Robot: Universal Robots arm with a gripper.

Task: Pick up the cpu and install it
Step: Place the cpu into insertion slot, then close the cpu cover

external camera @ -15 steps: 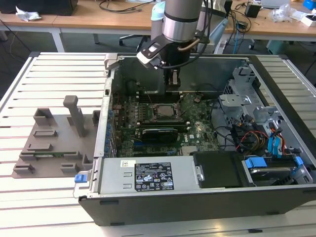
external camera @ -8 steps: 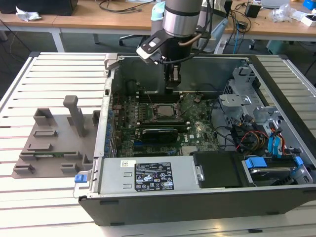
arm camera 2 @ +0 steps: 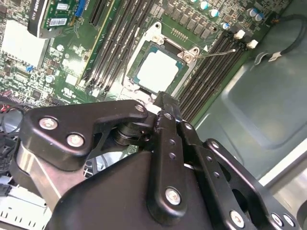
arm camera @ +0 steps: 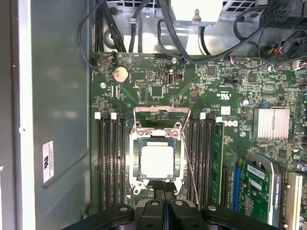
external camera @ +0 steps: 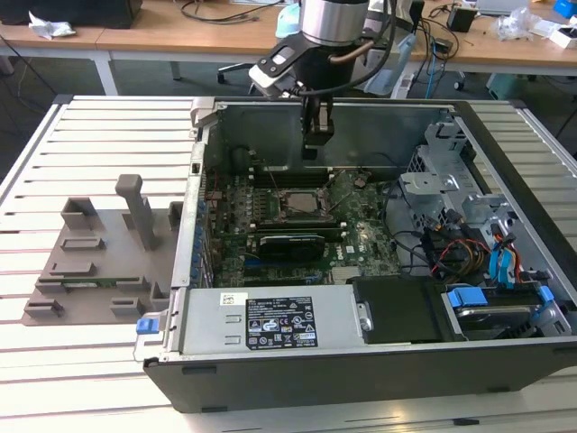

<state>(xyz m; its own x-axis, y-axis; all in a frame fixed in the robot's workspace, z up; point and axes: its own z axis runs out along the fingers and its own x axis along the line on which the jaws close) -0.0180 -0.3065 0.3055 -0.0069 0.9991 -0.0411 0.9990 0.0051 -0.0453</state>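
Observation:
The cpu point(external camera: 305, 203) is a small square chip with a silvery-white lid. It lies flat in the socket on the green motherboard point(external camera: 361, 239) inside the open computer case, and both wrist views show it too point(arm camera 2: 158, 71) point(arm camera: 157, 160). The socket's metal load plate point(arm camera: 160, 110) stands swung open, and its thin lever point(arm camera: 190, 167) runs alongside. My gripper point(external camera: 315, 144) hangs above the socket's near edge, apart from the chip. Its two black fingers point(arm camera: 164, 184) point(arm camera 2: 162, 98) are pressed together, shut, with nothing between them.
A grey plastic fixture point(external camera: 90, 253) with slots and posts lies on the slatted table at the exterior view's left. Inside the case are a power supply point(external camera: 270, 320), an expansion card point(external camera: 290, 244), drive cages point(external camera: 451, 180), loose cables point(external camera: 451, 253) and memory slots point(arm camera: 111, 163) flanking the socket.

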